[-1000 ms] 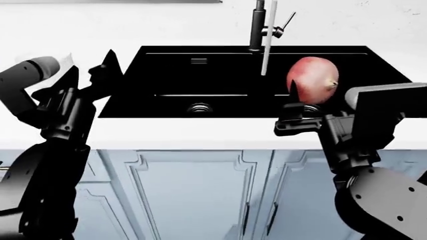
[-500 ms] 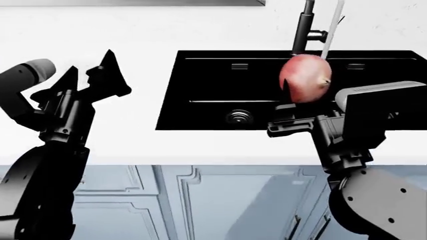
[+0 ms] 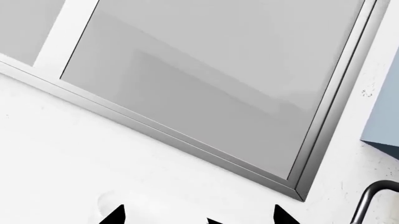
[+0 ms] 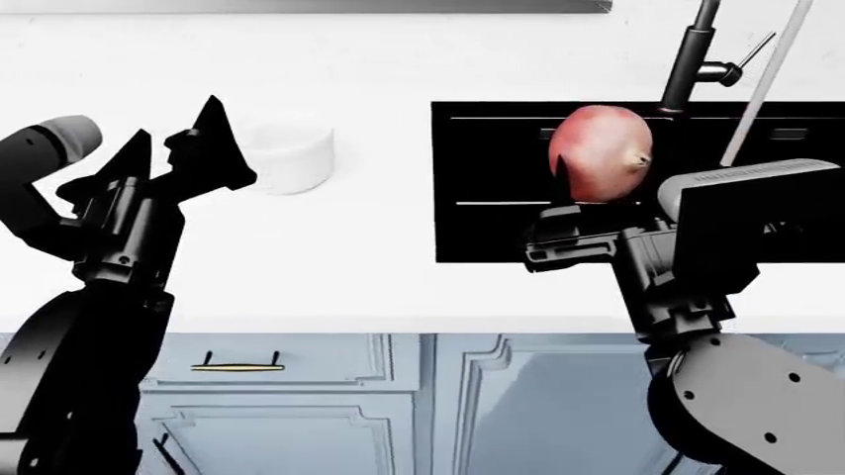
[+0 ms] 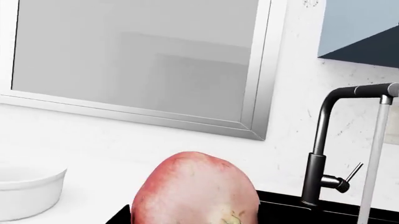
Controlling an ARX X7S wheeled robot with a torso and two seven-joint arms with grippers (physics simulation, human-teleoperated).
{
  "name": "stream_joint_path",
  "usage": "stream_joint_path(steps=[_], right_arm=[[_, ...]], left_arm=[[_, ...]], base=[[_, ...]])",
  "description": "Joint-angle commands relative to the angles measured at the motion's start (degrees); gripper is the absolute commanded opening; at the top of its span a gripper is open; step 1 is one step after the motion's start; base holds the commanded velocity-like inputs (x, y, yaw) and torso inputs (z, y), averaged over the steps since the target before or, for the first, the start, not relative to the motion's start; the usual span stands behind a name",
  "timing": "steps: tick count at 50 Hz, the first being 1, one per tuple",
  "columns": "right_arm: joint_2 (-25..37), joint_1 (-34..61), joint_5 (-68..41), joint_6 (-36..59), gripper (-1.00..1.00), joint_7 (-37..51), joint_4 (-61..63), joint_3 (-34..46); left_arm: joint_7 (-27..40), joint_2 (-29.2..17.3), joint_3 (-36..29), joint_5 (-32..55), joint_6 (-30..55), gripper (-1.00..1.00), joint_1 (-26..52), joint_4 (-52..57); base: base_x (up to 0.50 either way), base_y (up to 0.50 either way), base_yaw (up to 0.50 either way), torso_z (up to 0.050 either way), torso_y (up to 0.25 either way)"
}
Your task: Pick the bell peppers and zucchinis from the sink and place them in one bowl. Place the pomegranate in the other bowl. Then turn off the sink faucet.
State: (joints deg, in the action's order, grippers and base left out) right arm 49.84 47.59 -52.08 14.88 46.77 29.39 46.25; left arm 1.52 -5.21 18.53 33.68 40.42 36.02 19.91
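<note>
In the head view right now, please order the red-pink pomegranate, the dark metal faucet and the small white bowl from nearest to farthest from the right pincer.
1. Red-pink round pomegranate: held in the right pincer, over the black sink.
2. Tall dark metal faucet: behind the sink, water running.
3. Small white round bowl: on the white counter, far across, beside the left pincer.

No text, label, brand, number or sign is showing legibly anywhere in these views; every visible surface is appearing plain and unmarked.
</note>
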Motion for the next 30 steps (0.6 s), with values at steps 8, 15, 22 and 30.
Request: stream_joint_path(steps=[8, 15, 22, 30], right_arm=[[-0.05, 0.26, 1.83, 0.98, -1.0, -0.52, 0.67, -0.33], [-0.1, 0.23, 1.9, 0.87, -1.0, -0.75, 0.66, -0.35], [0.02, 0.03, 1.99, 0.47, -1.0, -0.9, 0.83, -0.52], [0.28, -0.68, 2.85, -1.21, -1.0, -1.33, 1.24, -0.93]], left_arm=[[1.38, -0.97, -0.67, 1.87, -0.4, 1.0, -0.2, -0.11], [1.79, -1.27, -1.04, 2.32, -0.71, 1.0, -0.29, -0.35], [2.14, -1.56, -1.5, 2.6, -1.09, 1.0, -0.41, -0.54], [2.41, -1.85, -2.08, 2.99, -1.47, 1.0, -0.57, -0.64]], base=[[0.0, 0.5, 0.0, 0.0, 0.0], [0.0, 0.5, 0.0, 0.0, 0.0], [0.0, 0.5, 0.0, 0.0, 0.0], [0.0, 0.5, 0.0, 0.0, 0.0]])
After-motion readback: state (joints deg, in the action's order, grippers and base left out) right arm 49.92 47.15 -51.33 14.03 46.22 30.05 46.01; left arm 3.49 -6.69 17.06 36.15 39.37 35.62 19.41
